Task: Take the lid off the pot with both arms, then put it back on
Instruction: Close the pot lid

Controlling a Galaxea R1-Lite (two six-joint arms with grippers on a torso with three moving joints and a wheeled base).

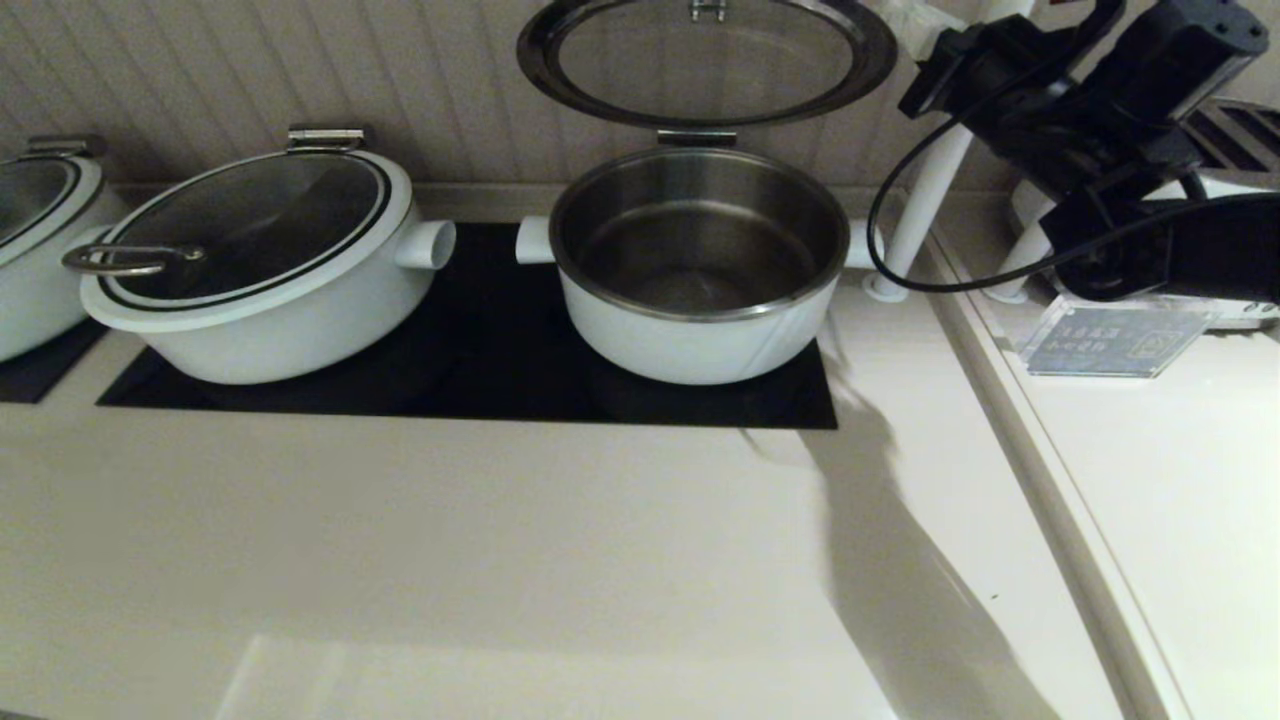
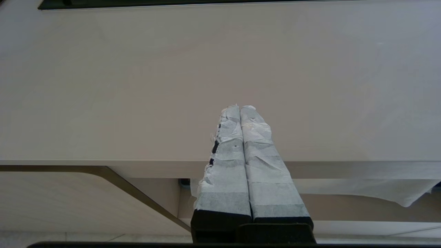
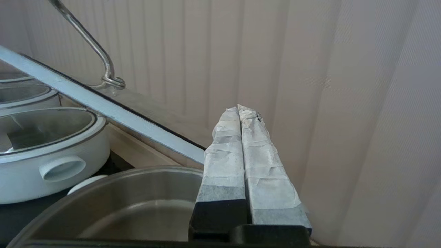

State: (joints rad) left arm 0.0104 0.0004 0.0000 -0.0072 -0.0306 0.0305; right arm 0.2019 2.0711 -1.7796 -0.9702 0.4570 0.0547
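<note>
The right gripper (image 3: 240, 109) is clenched on nothing, raised beside the wall; the pot (image 3: 113, 203) sits open just below it, and the lid (image 3: 103, 103) stands tipped up on its hinge just beside the fingertips, apart from them. The left gripper (image 2: 240, 108), also clenched empty, hangs over the near edge of the counter (image 2: 137, 86), well away from the pot.

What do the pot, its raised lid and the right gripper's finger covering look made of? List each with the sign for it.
The pot: smooth white shell, perhaps enamel or plastic; brushed steel inside, going by its dull grey reflections.
The lid: a see-through pane, likely glass, in a dark ring, with a shiny steel handle.
Right gripper: fingers shut, wrapped in wrinkled whitish tape, frayed at the tips.
</note>
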